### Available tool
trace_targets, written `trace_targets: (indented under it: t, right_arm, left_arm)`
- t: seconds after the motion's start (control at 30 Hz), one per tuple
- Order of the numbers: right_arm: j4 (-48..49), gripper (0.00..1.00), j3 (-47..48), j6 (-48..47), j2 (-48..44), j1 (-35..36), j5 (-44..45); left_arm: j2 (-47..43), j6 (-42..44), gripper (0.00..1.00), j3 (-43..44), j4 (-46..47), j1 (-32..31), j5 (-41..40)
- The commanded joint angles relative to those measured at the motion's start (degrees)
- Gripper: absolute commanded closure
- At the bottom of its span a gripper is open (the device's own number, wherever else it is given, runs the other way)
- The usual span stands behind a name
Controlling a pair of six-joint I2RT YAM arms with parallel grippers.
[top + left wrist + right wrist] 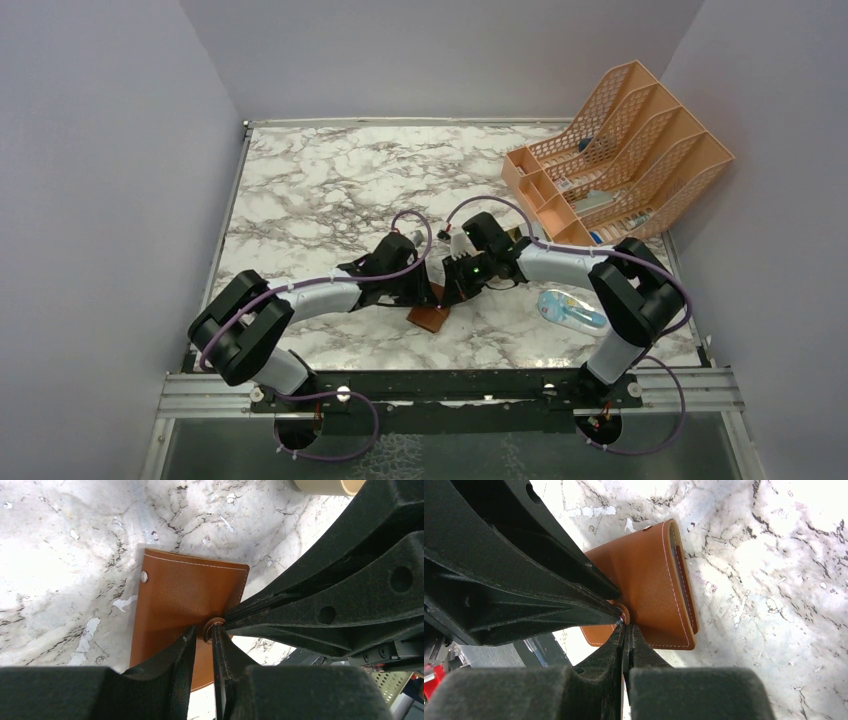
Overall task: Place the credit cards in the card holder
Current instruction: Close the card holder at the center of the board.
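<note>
See holder (430, 318) flat on table (320, 190), long side stretching away from the 2 tips, with right pincer (625, 629) clenched and left pincer (202, 636) parted by a slit meeting nose to nose at holder's snap (213, 625), equally near, grasp on leather unclear, cards nowhere visible.

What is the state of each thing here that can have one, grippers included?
card holder: lying on the table, unfastened.
left gripper: narrow gap between fingers at the snap ring; grip unclear.
right gripper: shut, tips at the same ring.
orange mesh file rack: upright, items in its slots.
blue-and-clear packet: lying flat.
</note>
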Motion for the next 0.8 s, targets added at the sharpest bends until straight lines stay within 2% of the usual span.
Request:
trace_targets:
  t: [0.0,0.17,0.33,0.5,0.77]
  right_arm:
    - [-1.2,0.99,-1.0,-0.1,-1.4,0.5,0.9]
    - [-1.8,0.99,-1.1,-1.0,-0.1,0.7,-0.2]
    - [-3.7,0.99,-0.7,-1.3,1.1,0.8,3.1]
    - [-3.2,0.99,-0.1,0.2,1.2,0.8,5.4]
    - [-2.3,0.99,0.7,2.8,1.1,0.8,8.3]
  left_arm:
    - [2.9,0.4,0.77,-1.8,-3.3,-1.1,-0.8]
    - [3.0,0.2,0.76,-2.0,-3.1,-1.1,-0.9]
    - [2.9,0.4,0.76,-2.3,-3.1,-1.1,-1.4]
    - [3.6,0.9,0.80,-2.3,-3.1,-1.1,-1.4]
    - [1.6,1.0,0.78,-2.0,-3.0,-1.1,-1.3]
